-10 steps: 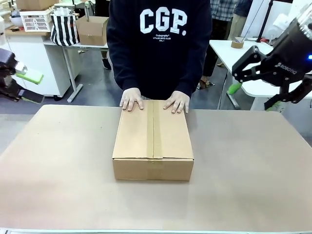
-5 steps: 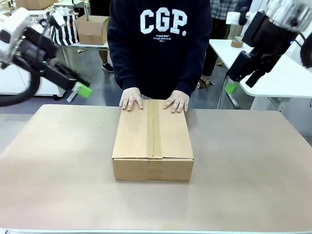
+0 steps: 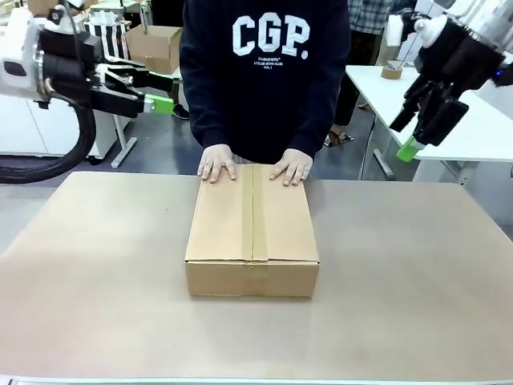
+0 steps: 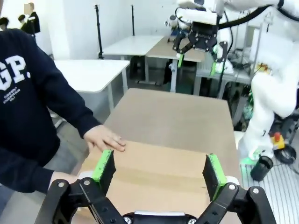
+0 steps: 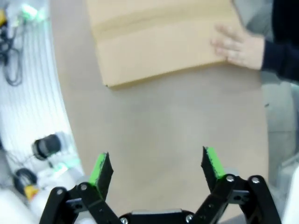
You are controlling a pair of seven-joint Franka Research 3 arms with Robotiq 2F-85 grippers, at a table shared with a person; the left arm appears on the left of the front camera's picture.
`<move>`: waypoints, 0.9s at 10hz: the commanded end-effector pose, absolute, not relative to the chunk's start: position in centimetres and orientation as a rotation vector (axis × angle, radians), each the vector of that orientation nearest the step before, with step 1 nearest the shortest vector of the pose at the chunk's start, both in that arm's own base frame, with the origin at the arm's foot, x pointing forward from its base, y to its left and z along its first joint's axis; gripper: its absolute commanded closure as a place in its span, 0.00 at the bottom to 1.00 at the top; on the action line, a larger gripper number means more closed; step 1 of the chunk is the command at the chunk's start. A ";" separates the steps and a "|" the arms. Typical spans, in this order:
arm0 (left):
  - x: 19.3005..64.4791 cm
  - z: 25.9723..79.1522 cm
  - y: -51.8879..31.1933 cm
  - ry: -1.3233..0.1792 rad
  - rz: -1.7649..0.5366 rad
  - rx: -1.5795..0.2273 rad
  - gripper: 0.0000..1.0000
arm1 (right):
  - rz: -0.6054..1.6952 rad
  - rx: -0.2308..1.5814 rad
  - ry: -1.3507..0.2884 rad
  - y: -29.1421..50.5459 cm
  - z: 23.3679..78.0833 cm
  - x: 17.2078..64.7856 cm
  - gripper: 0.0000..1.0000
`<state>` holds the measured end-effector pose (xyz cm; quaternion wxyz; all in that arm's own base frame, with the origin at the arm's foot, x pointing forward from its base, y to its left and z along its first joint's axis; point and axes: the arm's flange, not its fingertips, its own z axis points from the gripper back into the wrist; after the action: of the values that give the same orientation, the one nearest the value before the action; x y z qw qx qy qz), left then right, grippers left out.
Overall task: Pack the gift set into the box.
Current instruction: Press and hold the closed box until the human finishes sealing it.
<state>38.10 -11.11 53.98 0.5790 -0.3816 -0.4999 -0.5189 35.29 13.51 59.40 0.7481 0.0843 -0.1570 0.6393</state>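
Currently box [image 3: 252, 233] plain brown, flaps shut, centre seam; left hand [image 4: 159, 168], right hand [image 5: 156, 170] wide open, empty.

White, rounded left arm [image 3: 20, 56] with a thick black cable [image 3: 48, 160] looped beneath. Black linkage-style left gripper [image 4: 159, 167] and right gripper [image 5: 155, 168], green pads [image 4: 103, 164], silver screws [image 4: 228, 186] at the joints. Opposite, a dark navy sweatshirt [image 3: 264, 96] with white "CGP." lettering [image 3: 270, 36].

Front camera faces the box [image 3: 252, 233] across the tabletop [image 3: 417, 281]; right wrist camera looks down on that box from above, left wrist camera looks out across it.
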 end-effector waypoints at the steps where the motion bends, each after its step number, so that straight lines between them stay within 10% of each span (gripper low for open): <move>1: 38.9 52.2 -10.0 -1.143 -1.165 -0.950 0.00 | 2.536 1.235 -0.983 12.2 57.7 36.5 0.00; 3: 39.4 51.6 -10.0 -1.110 -1.148 -0.969 0.00 | 2.315 1.444 -1.230 9.7 57.7 39.0 0.00; 5: 40.3 51.1 -10.4 -1.055 -1.126 -0.982 0.00 | 1.720 1.981 -0.933 11.0 58.5 42.1 0.00; 6: 40.4 51.1 -10.4 -1.010 -1.106 -0.946 0.00 | 1.811 0.322 -0.780 10.2 58.5 38.3 0.00; 9: 40.1 50.2 -10.3 -1.047 -1.134 -0.961 0.00 | 1.849 0.412 -0.863 10.0 58.4 39.7 0.00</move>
<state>40.08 -10.12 50.25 0.6141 -0.4160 -0.4556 -0.4922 39.35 9.97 58.44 0.5198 0.1520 -0.3434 0.7673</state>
